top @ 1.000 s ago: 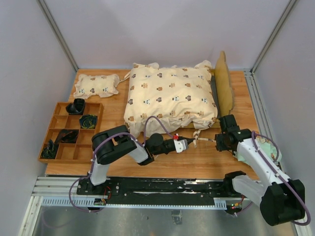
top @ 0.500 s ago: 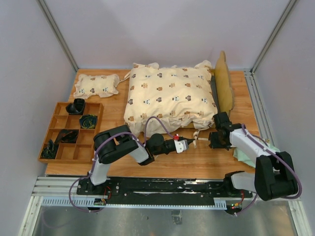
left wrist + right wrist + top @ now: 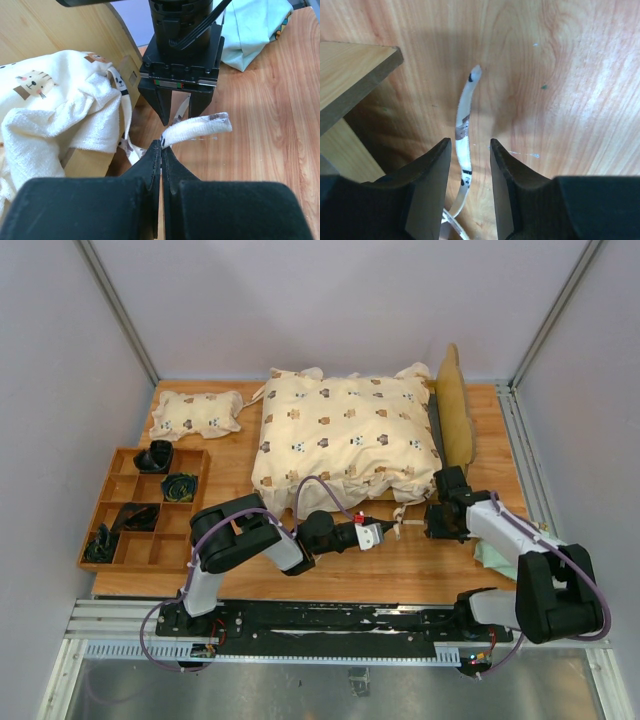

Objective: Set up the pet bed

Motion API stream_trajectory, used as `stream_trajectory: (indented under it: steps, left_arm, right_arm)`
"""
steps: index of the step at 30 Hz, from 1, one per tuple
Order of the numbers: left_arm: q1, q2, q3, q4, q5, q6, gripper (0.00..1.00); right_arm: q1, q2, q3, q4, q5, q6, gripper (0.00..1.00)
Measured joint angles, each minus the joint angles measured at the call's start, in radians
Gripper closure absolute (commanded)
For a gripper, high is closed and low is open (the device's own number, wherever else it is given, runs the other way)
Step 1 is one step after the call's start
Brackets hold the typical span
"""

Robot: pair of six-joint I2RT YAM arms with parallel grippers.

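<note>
Beside the pet bed [image 3: 456, 412], left gripper [image 3: 161, 150] pinches a quilt tie [image 3: 196, 128], while another lies between right gripper's [image 3: 470, 144] half-open jaws.

Overhead high; close wrist views (left one faces right hand [image 3: 180, 119]).

Pale grey walls [image 3: 330, 300]; wooden tabletop [image 3: 400, 575]; metal rail [image 3: 300, 650] along near edge

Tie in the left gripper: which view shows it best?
Left wrist: the tie runs full length from the shut left gripper. Right wrist shows only another printed strip inside the open right gripper. Top view shows it tiny.
</note>
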Motion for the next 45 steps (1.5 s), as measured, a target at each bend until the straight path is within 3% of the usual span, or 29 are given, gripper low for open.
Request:
stream_trajectory:
  steps: [12,14,21,30,34,39,45]
  left_arm:
    - [0.000,0.000,0.006,0.000,0.000,0.000,1.00]
    - [0.000,0.000,0.006,0.000,0.000,0.000,1.00]
    - [0.000,0.000,0.005,0.000,0.000,0.000,1.00]
    - [0.000,0.000,0.005,0.000,0.024,-0.008,1.00]
    - [-0.005,0.011,0.008,-0.003,0.057,-0.015,1.00]
    - [-0.027,0.065,0.003,0.037,0.017,-0.052,0.99]
    - [-0.031,0.084,-0.001,0.053,-0.070,-0.097,0.97]
  right_arm:
    - [-0.003,0.043,0.011,0.019,-0.018,0.028,0.63]
    - [-0.003,0.061,0.023,0.029,-0.021,0.030,0.67]
    - [-0.008,0.074,0.024,0.038,-0.013,0.024,0.99]
    - [-0.008,-0.032,-0.043,0.026,0.055,-0.007,1.00]
    - [-0.009,-0.140,-0.052,0.040,0.149,-0.127,1.00]
    - [-0.010,-0.341,-0.091,0.113,0.282,-0.421,1.00]
    - [-0.010,-0.452,-0.226,0.264,0.301,-0.782,1.00]
